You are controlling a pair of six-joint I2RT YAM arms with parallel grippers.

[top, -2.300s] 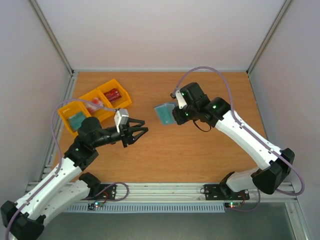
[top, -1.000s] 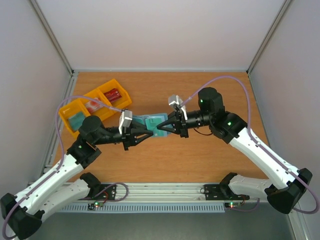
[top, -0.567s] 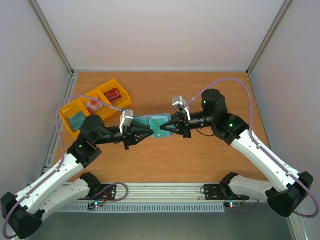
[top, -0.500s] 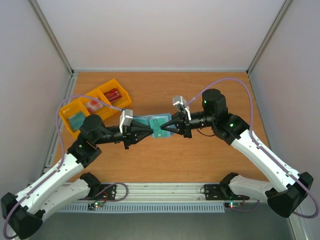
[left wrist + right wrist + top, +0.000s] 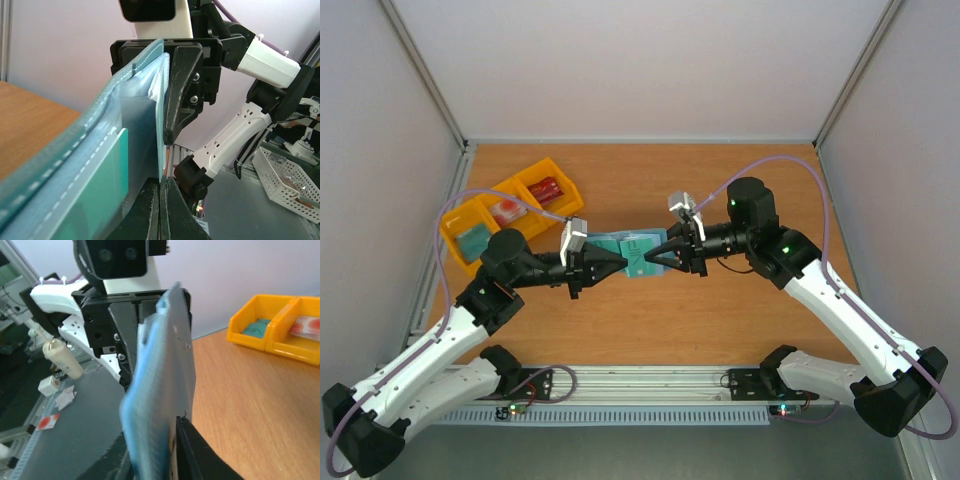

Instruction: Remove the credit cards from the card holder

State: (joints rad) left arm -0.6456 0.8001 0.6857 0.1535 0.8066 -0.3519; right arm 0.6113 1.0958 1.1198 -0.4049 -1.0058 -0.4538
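The card holder (image 5: 636, 250) hangs in the air over the middle of the tabletop (image 5: 720, 310), standing on edge and gripped from one side. The left gripper (image 5: 161, 186) has both fingers pressed tight together on a thin teal edge. This is a leaf of the card (image 5: 163, 125) holder seen edge-on.

Opposite it, the right gripper (image 5: 658, 257) is slightly open around the holder's far edge, and its black fingers (image 5: 182, 95) lie close to the soft slate-blue cover. The holder's leaves stand a little apart. In the left wrist view, the stitched cover slopes away to the left, and a teal card (image 5: 92, 200) shows through a clear pocket. The right wrist view shows only the plain blue outer face, upright between the two grippers.

Well apart from the holder, near the tabletop's left edge and towards its far-left corner, a yellow tray (image 5: 247, 339) lies on the slant.
- **Nearest compartment:** a teal card (image 5: 472, 238).
- **Middle compartment:** a pale pinkish-red card (image 5: 507, 211).
- **Farthest compartment:** a darker red item (image 5: 545, 188), too small to make out.
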